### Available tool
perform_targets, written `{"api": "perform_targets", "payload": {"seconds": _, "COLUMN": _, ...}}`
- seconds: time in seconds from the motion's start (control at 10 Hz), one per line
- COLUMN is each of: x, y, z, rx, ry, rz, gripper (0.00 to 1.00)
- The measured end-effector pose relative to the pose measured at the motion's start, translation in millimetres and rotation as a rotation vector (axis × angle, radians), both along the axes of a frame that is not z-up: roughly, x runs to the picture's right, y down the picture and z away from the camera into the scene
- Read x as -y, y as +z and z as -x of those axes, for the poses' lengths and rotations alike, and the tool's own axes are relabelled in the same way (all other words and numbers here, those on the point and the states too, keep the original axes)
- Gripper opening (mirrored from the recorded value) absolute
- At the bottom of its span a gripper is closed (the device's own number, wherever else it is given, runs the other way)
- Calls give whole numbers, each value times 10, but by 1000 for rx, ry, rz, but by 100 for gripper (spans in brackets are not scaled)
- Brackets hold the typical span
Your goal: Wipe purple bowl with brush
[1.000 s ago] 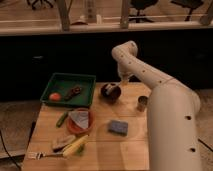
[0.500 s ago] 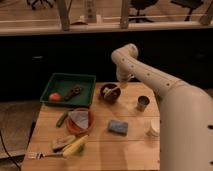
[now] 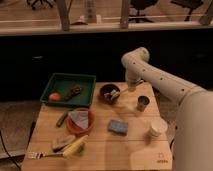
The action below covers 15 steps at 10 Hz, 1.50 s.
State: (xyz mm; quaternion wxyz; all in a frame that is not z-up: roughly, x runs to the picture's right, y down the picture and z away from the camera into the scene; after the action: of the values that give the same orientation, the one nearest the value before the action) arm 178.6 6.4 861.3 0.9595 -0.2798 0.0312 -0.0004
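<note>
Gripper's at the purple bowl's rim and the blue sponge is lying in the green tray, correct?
Not quite. The camera view shows the gripper at the purple bowl, but the blue sponge lies on the wooden table, nearer the camera than the bowl, not in the green tray.

table [image 3: 100,147]: pale wood | behind: dark low wall [image 3: 60,52], ledge [image 3: 50,29] above | windows [image 3: 30,12]: pale posts [image 3: 64,15], office chairs [image 3: 142,6] beyond | light: dim

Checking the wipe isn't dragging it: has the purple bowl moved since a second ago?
No. The purple bowl sits where it did, between the green tray and metal cup. The gripper is at the bowl's right rim, brush inside.
</note>
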Motion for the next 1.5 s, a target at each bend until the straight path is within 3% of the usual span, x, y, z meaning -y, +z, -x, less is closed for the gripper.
{"api": "perform_targets", "payload": {"seconds": 0.2, "x": 168, "y": 144, "z": -74, "rx": -32, "ry": 6, "rz": 4, "gripper": 4}}
{"api": "perform_targets", "payload": {"seconds": 0.6, "x": 398, "y": 325, "z": 173, "rx": -21, "ry": -14, "rz": -2, "gripper": 4}}
{"api": "perform_targets", "payload": {"seconds": 1.0, "x": 317, "y": 244, "z": 554, "rx": 81, "ry": -76, "rz": -8, "gripper": 4}}
{"api": "perform_targets", "payload": {"seconds": 1.2, "x": 184, "y": 134, "z": 560, "rx": 110, "ry": -104, "rz": -7, "gripper": 4}}
{"api": "perform_targets", "payload": {"seconds": 1.5, "x": 62, "y": 79, "z": 283, "rx": 94, "ry": -98, "rz": 5, "gripper": 4}}
